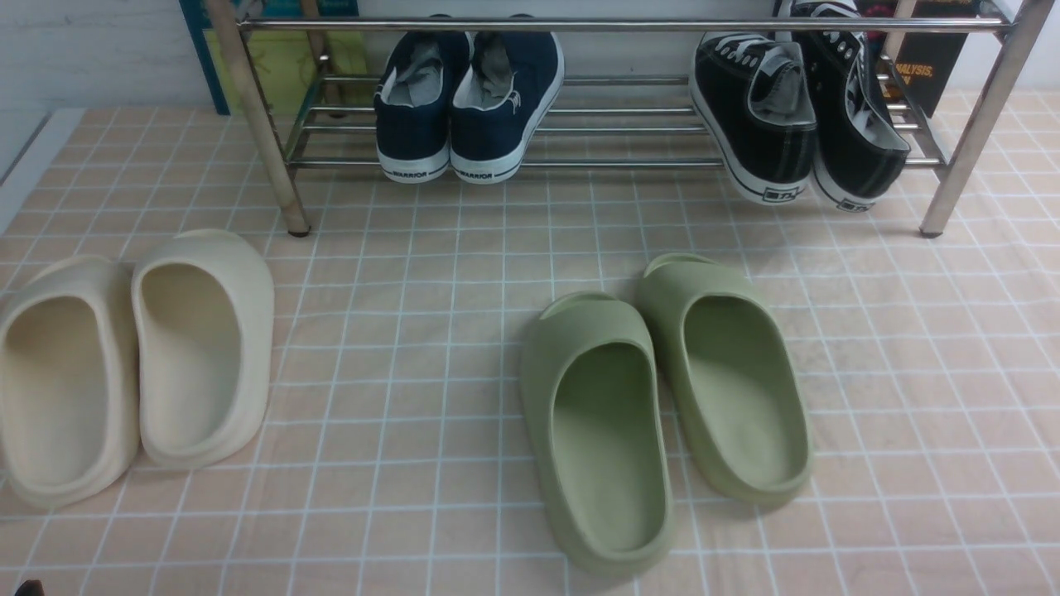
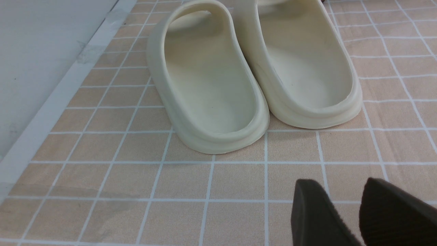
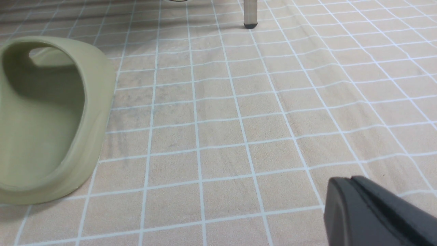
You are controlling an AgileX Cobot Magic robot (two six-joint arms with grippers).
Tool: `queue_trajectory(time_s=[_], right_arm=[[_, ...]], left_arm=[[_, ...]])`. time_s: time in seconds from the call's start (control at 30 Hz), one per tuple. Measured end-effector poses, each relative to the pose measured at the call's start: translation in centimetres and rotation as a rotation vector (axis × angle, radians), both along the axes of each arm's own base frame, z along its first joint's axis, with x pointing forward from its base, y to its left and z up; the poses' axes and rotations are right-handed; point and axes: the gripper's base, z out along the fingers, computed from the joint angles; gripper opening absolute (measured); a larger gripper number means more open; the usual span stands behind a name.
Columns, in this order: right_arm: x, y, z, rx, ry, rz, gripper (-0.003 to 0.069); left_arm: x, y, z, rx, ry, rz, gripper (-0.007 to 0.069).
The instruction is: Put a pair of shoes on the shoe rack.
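Black sneakers (image 1: 799, 116), the pair for the task, sit at the far right of the metal shoe rack (image 1: 580, 25), heels hanging over its front bar. Nearest, the wrist views alone show the arms: the left gripper (image 2: 358, 212) has its jaws slightly spread and empty, and the right gripper (image 3: 372, 212) has its jaws pressed together. On the tiled floor lie two cream slides (image 1: 132, 364) and two green slides (image 1: 662, 414). Two navy sneakers (image 1: 468, 103) on the rack read "WARRIOR".

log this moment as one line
black canvas sneakers: on silver metal shoe rack | left gripper: jaws open, empty | right gripper: jaws shut, empty
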Motion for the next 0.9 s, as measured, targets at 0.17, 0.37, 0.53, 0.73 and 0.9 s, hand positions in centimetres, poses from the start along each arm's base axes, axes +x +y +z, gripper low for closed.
queue_trajectory(time_s=[0.17, 0.37, 0.53, 0.73, 0.9], right_arm=[[0.0, 0.0, 0.0, 0.001, 0.0, 0.0, -0.0002], [0.0, 0.0, 0.0, 0.0, 0.0, 0.0, 0.0001], [0.0, 0.0, 0.0, 0.0, 0.0, 0.0, 0.0008], [0.0, 0.0, 0.0, 0.0, 0.0, 0.0, 0.0018], [0.0, 0.0, 0.0, 0.0, 0.0, 0.0, 0.0022]], left_arm=[[0.0, 0.0, 0.0, 0.0, 0.0, 0.0, 0.0239], [0.0, 0.0, 0.0, 0.001, 0.0, 0.0, 0.0239], [0.0, 0.0, 0.01, 0.001, -0.001, 0.0, 0.0239], [0.0, 0.0, 0.01, 0.001, -0.001, 0.0, 0.0239], [0.0, 0.0, 0.01, 0.001, -0.001, 0.0, 0.0239]])
